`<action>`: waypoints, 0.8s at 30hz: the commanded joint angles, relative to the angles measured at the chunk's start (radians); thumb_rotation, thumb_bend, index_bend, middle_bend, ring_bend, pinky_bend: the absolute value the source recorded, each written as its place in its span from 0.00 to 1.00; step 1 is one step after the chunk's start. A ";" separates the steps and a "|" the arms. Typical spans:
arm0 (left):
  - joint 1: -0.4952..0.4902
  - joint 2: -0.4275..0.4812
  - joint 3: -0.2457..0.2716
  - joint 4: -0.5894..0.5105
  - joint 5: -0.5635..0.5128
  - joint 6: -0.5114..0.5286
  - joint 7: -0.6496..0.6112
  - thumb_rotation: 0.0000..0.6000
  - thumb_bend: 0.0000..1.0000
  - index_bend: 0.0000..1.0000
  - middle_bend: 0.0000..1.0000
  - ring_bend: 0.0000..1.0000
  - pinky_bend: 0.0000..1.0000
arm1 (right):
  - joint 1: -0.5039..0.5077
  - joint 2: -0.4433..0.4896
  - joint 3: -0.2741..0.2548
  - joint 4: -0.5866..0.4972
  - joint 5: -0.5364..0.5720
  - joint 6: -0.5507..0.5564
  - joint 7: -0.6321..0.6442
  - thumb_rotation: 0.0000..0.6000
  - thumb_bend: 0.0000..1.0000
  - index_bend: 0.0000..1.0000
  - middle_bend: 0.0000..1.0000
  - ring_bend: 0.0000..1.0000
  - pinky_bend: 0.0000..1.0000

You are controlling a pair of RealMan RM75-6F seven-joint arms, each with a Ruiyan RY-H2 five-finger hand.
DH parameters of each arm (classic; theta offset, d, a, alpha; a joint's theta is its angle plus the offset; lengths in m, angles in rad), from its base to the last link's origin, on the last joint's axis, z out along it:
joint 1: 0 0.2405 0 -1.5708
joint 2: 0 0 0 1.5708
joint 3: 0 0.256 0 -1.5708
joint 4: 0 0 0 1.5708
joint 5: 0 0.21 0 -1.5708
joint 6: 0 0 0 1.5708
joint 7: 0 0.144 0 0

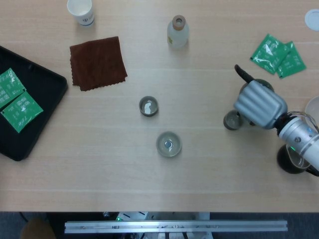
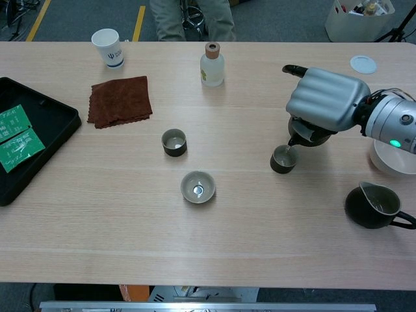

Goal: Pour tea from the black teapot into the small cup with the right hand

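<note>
Black against the pale wood, the teapot (image 2: 311, 133) sits almost wholly under your right hand (image 2: 323, 99), whose fingers are closed over its top and hold it clear of the table. Only the lower body and the spout tip show around the hand.

What matters here is spout to cup. The small cup (image 2: 283, 158) stands on the table just below and to the left of the hand, and in the chest view the spout tip hangs right over the cup's rim, on its far-right side. The teapot's spout points down toward the cup at the front-left, so the pot is tipped spout-down toward the cup. A thin light streak seems to run from the spout into the cup, but it is too small to be sure of; I judge the pour is under way.

In the head view the hand lies knuckles up, forearm coming in from the lower right. If you tip further, keep the spout over the cup's middle rather than its rim, or tea may run down the outside.

Your left hand appears in neither view.
</note>
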 commanded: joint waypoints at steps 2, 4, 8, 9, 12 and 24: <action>-0.004 0.002 0.000 -0.005 0.000 -0.007 0.007 1.00 0.29 0.25 0.25 0.17 0.08 | -0.036 -0.012 0.011 0.025 -0.050 0.039 0.097 0.51 0.51 0.78 0.81 0.68 0.08; -0.006 0.001 0.000 -0.008 0.002 -0.008 0.011 1.00 0.29 0.25 0.25 0.17 0.08 | -0.046 -0.010 0.014 0.034 -0.072 0.052 0.128 0.51 0.51 0.78 0.81 0.68 0.08; -0.009 0.002 0.001 -0.015 0.007 -0.012 0.020 1.00 0.29 0.25 0.25 0.17 0.08 | -0.062 -0.002 0.023 0.040 -0.100 0.071 0.177 0.51 0.51 0.78 0.81 0.68 0.08; -0.010 0.003 0.001 -0.018 0.007 -0.012 0.021 1.00 0.29 0.25 0.25 0.17 0.08 | -0.066 0.001 0.027 0.041 -0.108 0.077 0.191 0.51 0.51 0.78 0.81 0.68 0.08; -0.011 0.006 0.000 -0.022 0.007 -0.013 0.023 1.00 0.29 0.25 0.25 0.17 0.08 | -0.078 0.006 0.037 0.044 -0.122 0.094 0.228 0.51 0.51 0.78 0.81 0.68 0.08; -0.023 0.012 0.000 -0.036 0.013 -0.025 0.036 1.00 0.29 0.25 0.25 0.17 0.08 | -0.104 -0.036 0.124 0.085 -0.076 0.117 0.353 0.51 0.49 0.77 0.81 0.67 0.08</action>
